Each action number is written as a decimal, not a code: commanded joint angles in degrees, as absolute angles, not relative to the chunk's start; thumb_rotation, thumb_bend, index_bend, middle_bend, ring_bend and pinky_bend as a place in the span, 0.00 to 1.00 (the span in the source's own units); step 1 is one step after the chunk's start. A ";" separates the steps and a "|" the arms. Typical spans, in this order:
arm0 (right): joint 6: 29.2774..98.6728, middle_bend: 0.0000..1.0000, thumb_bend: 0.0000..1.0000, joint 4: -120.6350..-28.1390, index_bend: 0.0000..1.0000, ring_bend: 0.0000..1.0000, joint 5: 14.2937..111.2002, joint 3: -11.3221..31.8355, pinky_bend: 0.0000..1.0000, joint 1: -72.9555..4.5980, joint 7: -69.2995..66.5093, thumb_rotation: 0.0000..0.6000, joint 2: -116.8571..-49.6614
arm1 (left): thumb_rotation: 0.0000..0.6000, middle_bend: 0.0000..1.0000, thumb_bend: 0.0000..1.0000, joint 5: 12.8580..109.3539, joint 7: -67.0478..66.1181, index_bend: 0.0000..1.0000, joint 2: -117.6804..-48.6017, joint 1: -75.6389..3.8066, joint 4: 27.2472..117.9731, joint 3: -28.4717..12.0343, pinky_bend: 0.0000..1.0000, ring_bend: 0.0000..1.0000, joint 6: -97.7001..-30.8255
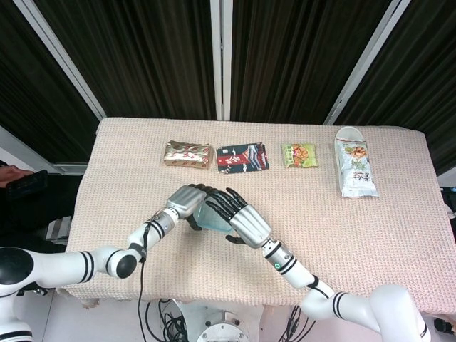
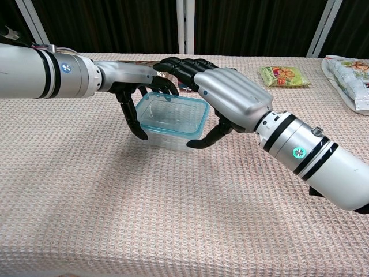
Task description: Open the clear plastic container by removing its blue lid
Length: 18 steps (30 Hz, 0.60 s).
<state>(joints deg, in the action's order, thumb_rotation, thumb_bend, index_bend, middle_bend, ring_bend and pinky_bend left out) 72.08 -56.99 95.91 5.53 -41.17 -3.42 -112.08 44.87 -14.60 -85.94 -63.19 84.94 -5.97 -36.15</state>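
The clear plastic container (image 2: 167, 122) with its blue lid (image 2: 194, 126) sits on the beige tablecloth left of centre. My left hand (image 2: 134, 81) grips it from the left, thumb (image 2: 131, 118) down the near-left side and other fingers curled over the far rim. My right hand (image 2: 229, 95) hangs over the container's right end with fingers spread above the far rim and its thumb (image 2: 203, 140) by the near-right corner; I cannot tell if it touches. From the head view the left hand (image 1: 185, 202) and right hand (image 1: 240, 219) hide most of the container (image 1: 211, 218).
Along the back of the table lie a gold snack pack (image 1: 189, 154), a dark printed pack (image 1: 242, 157), a green pack (image 1: 299, 154) and a white bag (image 1: 354, 168). The table's front edge (image 1: 214, 299) runs near the robot.
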 commanded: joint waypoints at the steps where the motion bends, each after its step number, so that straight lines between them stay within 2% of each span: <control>1: 72.00 0.00 0.00 -56.89 0.00 0.00 95.77 5.63 0.00 -41.34 -3.29 1.00 -112.12 | 1.00 0.24 0.00 45.05 -14.49 0.19 -85.88 -63.21 85.07 -5.89 0.19 0.11 -36.22; 18: 72.57 0.00 0.00 -57.38 0.00 0.00 95.32 6.13 0.00 -42.13 -2.52 1.00 -111.53 | 1.00 0.25 0.00 46.05 -14.76 0.19 -86.50 -63.23 84.41 -5.01 0.19 0.11 -37.16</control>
